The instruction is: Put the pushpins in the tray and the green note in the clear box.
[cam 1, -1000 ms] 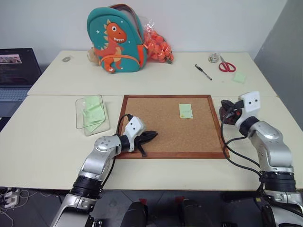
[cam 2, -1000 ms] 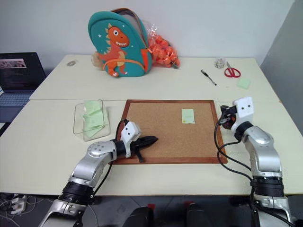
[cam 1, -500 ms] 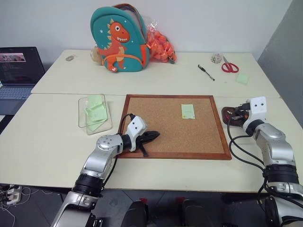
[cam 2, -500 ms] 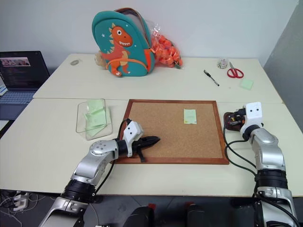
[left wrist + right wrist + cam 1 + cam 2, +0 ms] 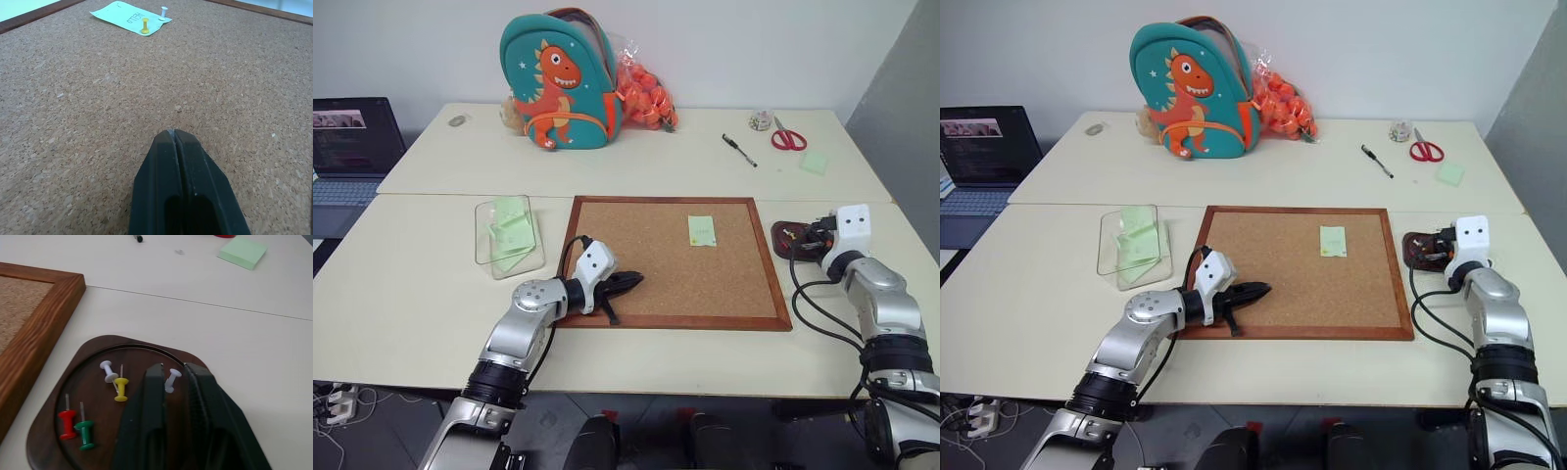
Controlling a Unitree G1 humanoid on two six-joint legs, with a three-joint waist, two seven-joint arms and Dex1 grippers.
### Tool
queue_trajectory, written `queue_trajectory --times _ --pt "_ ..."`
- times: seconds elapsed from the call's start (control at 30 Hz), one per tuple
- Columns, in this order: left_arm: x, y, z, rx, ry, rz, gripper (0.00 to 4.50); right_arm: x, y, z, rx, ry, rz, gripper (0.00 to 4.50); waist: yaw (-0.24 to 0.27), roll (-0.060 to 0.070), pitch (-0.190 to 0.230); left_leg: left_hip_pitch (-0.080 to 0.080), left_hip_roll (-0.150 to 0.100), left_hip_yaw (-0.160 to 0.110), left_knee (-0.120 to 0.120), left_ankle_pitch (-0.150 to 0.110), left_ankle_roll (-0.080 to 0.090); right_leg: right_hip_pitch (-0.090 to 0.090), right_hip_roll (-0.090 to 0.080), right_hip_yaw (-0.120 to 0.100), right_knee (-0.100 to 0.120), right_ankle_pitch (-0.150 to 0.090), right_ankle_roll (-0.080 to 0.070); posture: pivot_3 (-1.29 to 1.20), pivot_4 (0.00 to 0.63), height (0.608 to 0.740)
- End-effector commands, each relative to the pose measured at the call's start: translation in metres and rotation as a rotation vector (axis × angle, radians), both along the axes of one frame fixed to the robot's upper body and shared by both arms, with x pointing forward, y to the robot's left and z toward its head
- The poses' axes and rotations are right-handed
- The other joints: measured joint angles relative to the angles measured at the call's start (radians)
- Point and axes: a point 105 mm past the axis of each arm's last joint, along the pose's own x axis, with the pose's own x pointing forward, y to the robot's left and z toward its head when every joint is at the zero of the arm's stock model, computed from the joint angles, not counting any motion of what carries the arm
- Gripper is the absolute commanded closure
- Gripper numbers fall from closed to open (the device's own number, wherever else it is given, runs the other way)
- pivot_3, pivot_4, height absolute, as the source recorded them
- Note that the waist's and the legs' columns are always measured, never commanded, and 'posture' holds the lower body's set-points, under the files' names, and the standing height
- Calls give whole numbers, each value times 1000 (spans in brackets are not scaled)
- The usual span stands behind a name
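The green note (image 5: 701, 230) lies on the cork board (image 5: 646, 284), held by a yellow pushpin (image 5: 145, 25) and a white pushpin (image 5: 164, 11). My left gripper (image 5: 173, 132) is shut and empty, low over the board's near left part, far from the note. The dark brown tray (image 5: 98, 357) sits just right of the board. My right gripper (image 5: 173, 369) hovers over it, open by a narrow gap. A white pushpin (image 5: 171, 380) lies in the tray at that gap. White, yellow, red and green pushpins (image 5: 120, 387) lie beside it. The clear box (image 5: 481, 240) stands left of the board, with green slips inside.
A dinosaur backpack (image 5: 558, 78) and a bag of orange balls (image 5: 646, 96) stand at the back. A pen (image 5: 735, 150), scissors (image 5: 788, 139) and a green pad (image 5: 814, 162) lie at the back right. A laptop (image 5: 347, 147) sits far left.
My right gripper has moved right and down to just above the tray, and its jaws have parted slightly. The left arm has stayed still; the camera shifted a little.
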Motion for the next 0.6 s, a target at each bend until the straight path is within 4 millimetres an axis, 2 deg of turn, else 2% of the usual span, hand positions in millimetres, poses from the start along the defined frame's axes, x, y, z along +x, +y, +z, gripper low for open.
queue_trajectory --times 0.03,0.17,0.23,0.43,0.47,0.53,0.6 --pt "-7 -2 -16 31 59 -13 4500 2 -8 20 -7 -68 -19 2826 0 0 0 0 0 0 0 0 0 0 0 0 0 0 0 0 150 740" --pt "-6 -2 -16 31 58 -13 4500 1 -8 20 0 -64 -14 1965 0 0 0 0 0 0 0 0 0 0 0 0 0 0 0 0 150 740" --pt "-6 -2 -16 30 57 -13 4500 0 -8 23 -3 -78 -10 1686 0 0 0 0 0 0 0 0 0 0 0 0 0 0 0 0 150 740" --pt "-6 -1 -16 29 55 -5 4500 -10 -10 57 -38 -204 -36 464 1 0 0 0 0 0 0 0 0 0 0 0 0 0 0 0 150 740" --pt "-6 0 -16 29 56 -3 4500 -14 -7 63 -36 -221 -28 297 1 1 0 0 0 -1 0 0 0 0 0 0 0 0 0 0 150 740" --pt "-7 0 -17 29 56 -2 4500 -20 6 68 -20 -231 23 297 1 1 -1 -1 1 -1 0 0 0 0 0 0 0 0 0 0 150 740" --pt "-7 1 -18 30 58 -1 4500 -27 34 69 29 -225 151 297 1 2 -1 0 1 -1 0 0 0 0 0 0 0 0 0 0 150 740"
